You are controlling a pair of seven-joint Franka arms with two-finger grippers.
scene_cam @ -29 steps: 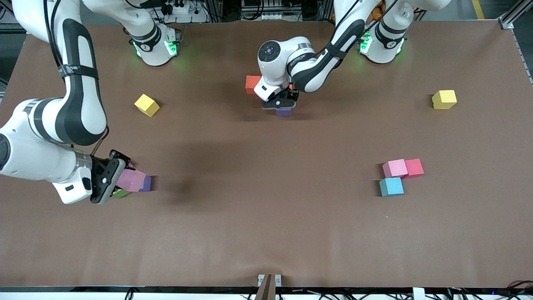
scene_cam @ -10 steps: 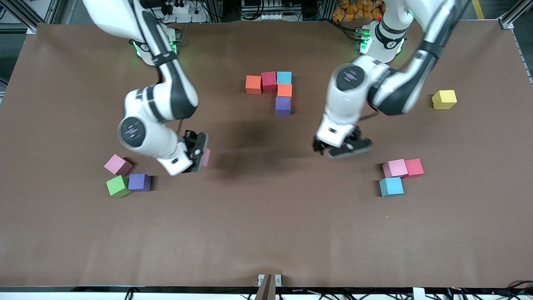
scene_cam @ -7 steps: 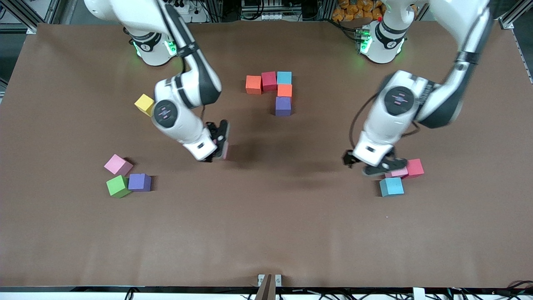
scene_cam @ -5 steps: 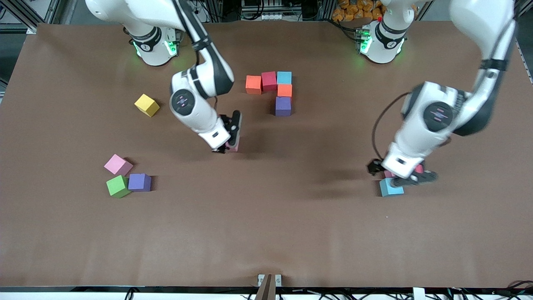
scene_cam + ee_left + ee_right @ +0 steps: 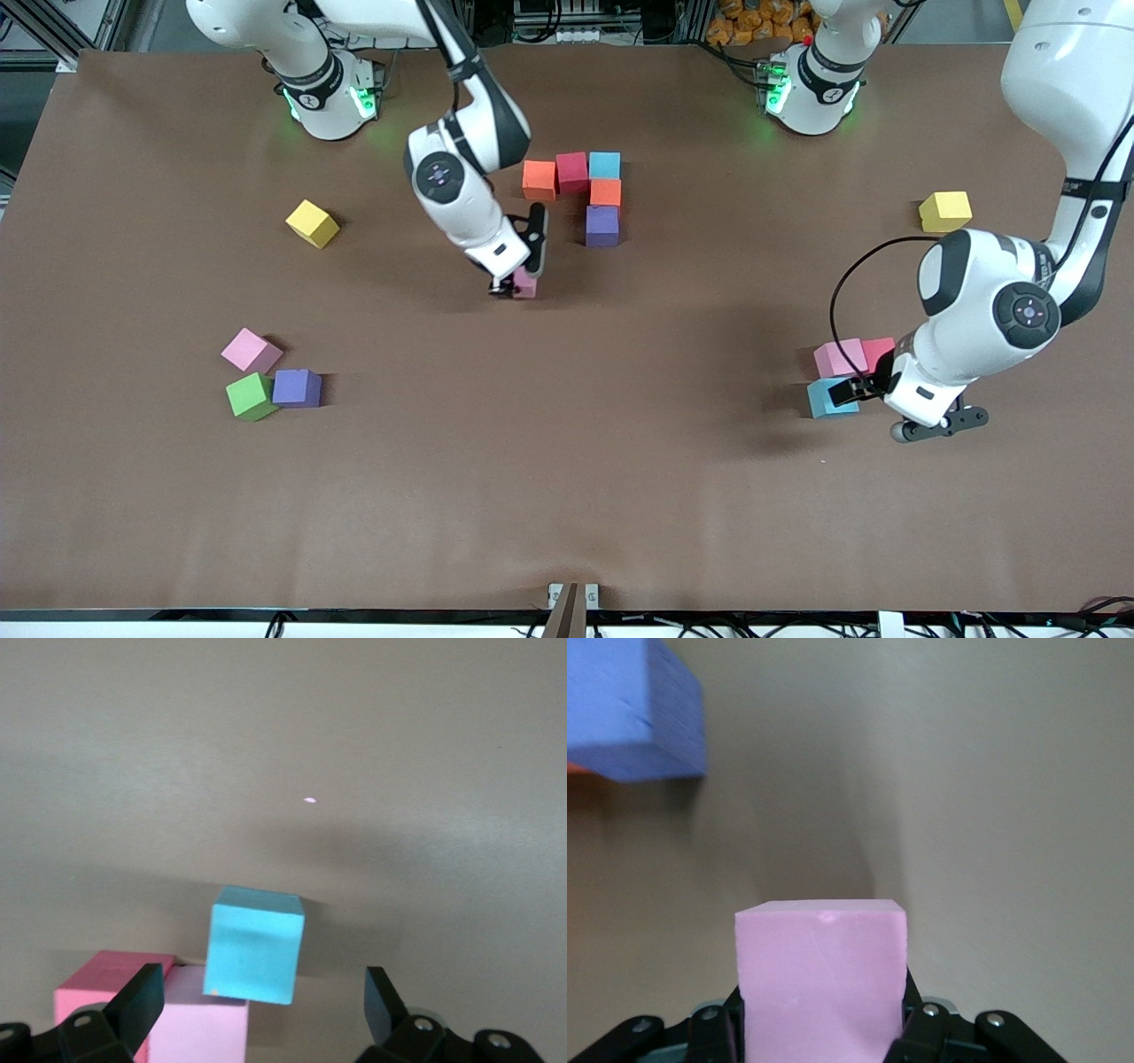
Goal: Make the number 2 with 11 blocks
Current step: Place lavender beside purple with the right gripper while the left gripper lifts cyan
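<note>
Five blocks form a hooked group: orange, red, light blue, orange and purple. My right gripper is shut on a pink block low over the table beside that purple block; the pink block fills its jaws. My left gripper hangs open over the table next to a light blue block, a pink one and a red one. Its wrist view shows the light blue block ahead of the spread fingers.
A pink block, a green one and a purple one sit together toward the right arm's end. One yellow cube lies farther from the camera than these. Another yellow cube lies toward the left arm's end.
The right gripper has carried the pink block from the right arm's end to beside the purple block. The left arm has swung, open, from the middle out to the pink, red and light blue blocks.
</note>
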